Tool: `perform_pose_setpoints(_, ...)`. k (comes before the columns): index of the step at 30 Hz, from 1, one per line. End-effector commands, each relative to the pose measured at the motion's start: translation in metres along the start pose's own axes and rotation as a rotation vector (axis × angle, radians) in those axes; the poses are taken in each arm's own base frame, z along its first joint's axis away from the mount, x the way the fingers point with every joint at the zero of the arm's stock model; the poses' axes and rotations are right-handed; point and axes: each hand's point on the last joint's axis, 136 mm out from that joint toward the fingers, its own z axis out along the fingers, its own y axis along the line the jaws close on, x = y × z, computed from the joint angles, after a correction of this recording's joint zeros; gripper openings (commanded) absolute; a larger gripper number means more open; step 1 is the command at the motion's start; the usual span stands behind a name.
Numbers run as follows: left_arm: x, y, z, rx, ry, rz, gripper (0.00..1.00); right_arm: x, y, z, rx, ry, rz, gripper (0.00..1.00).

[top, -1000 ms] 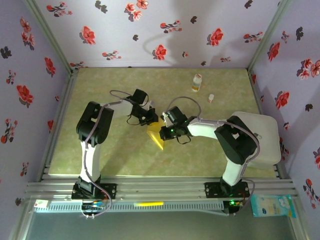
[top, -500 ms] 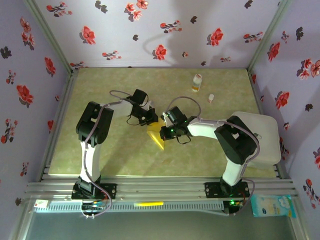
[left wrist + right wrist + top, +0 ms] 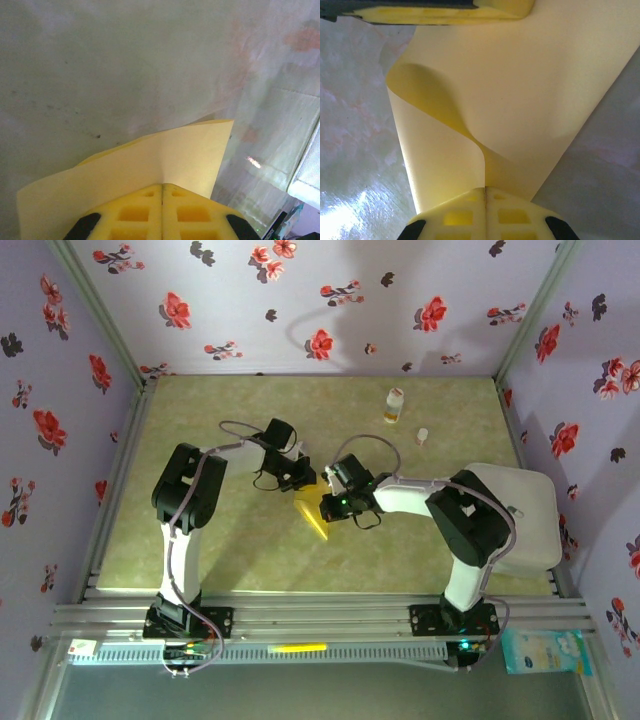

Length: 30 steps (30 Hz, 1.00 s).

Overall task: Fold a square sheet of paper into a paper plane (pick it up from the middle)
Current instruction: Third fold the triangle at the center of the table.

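We are seeing the square sheet of paper point(image 3: 312, 512) showing plain mustard yellow from above, and a paler, buttery yellow in both wrist views. We are finding the left gripper point(image 3: 162, 186) and the right gripper point(image 3: 485, 189) wearing bright yellow fingers edged in black. The left arm point(image 3: 185, 490) and right arm point(image 3: 410, 495) are showing black joints and white links. The table point(image 3: 230, 550) is showing a mottled, marbled pale olive-green. The walls point(image 3: 300, 300) are wearing lilac strewn with red and black flowers. The small bottle point(image 3: 394, 405) is showing white and orange, and the rail point(image 3: 320, 615) is gleaming silver-grey.
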Motion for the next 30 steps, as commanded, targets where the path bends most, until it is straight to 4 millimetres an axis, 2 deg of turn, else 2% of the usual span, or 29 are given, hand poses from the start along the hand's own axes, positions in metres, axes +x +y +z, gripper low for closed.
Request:
perform_pose_setpoints(1, 0.014, 0.021, 0.002, -0.082, 0.025, -0.054, 0.07, 0.0, 0.0, 0.003, -0.008, 0.009, 0.011, 0.0)
perform_pose_setpoints(11, 0.014, 0.021, 0.002, -0.081, 0.024, -0.055, 0.07, -0.003, 0.014, -0.008, -0.071, -0.01, 0.012, 0.0)
perform_pose_setpoints(20, 0.014, 0.021, 0.002, -0.081, 0.023, -0.054, 0.06, -0.006, 0.003, -0.005, -0.015, -0.028, 0.02, 0.0)
perform_pose_setpoints(30, 0.012, 0.02, 0.0, -0.076, 0.003, -0.054, 0.06, -0.004, 0.003, -0.002, -0.018, -0.009, 0.011, 0.0)
